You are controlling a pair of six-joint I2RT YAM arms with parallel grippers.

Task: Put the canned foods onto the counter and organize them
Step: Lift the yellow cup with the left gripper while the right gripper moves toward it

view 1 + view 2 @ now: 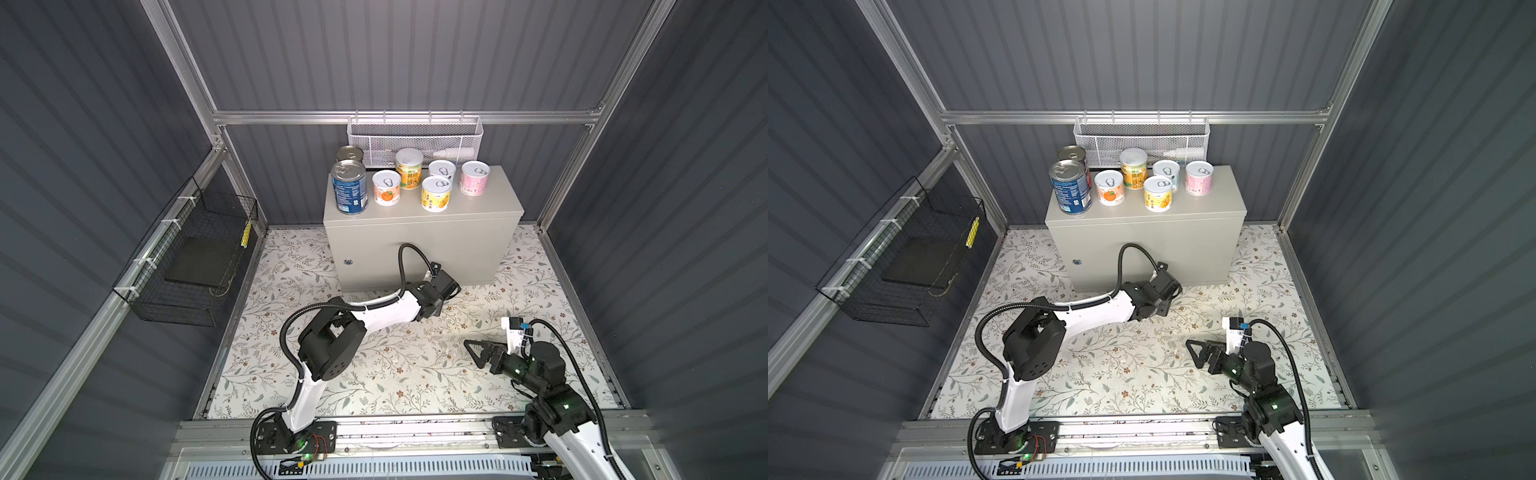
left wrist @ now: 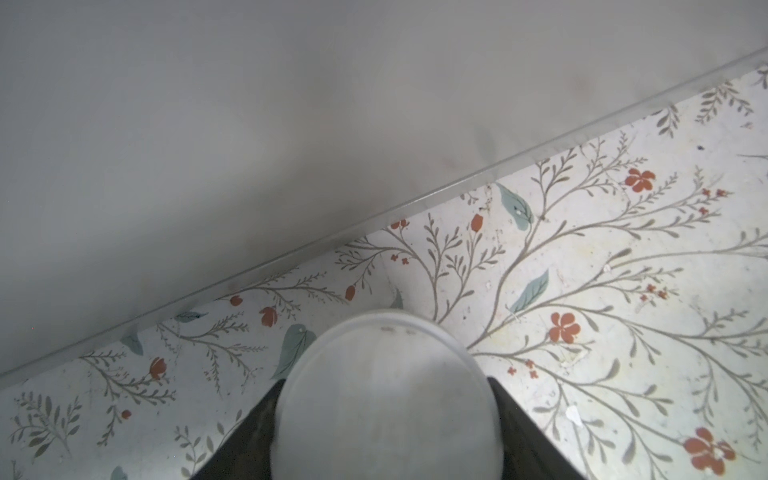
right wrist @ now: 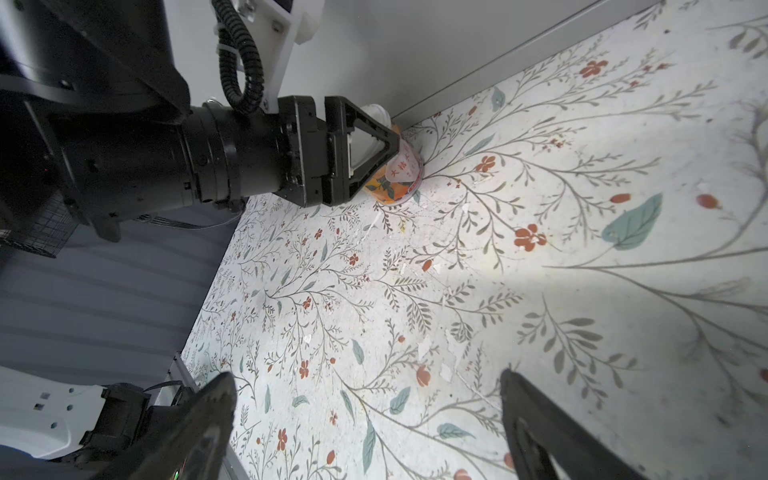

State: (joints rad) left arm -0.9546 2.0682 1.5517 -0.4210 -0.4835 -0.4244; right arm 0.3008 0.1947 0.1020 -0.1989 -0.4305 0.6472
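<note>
orange can (image 2: 386, 399) sits clamped in the left gripper (image 3: 388, 143), low on the mat (image 2: 582, 249) at 6 o'clock of the counter (image 1: 490, 199), looks like the last one to lift. right gripper (image 1: 473, 354) gapes empty at 4 o'clock, out of the way.

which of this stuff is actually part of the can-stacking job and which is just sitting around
Job: beige-grey metal cabinet counter; seven upright cans on its top; orange-labelled white-lidded can in the left gripper.
Lying about: white mesh basket; black wire basket; floral mat.
</note>
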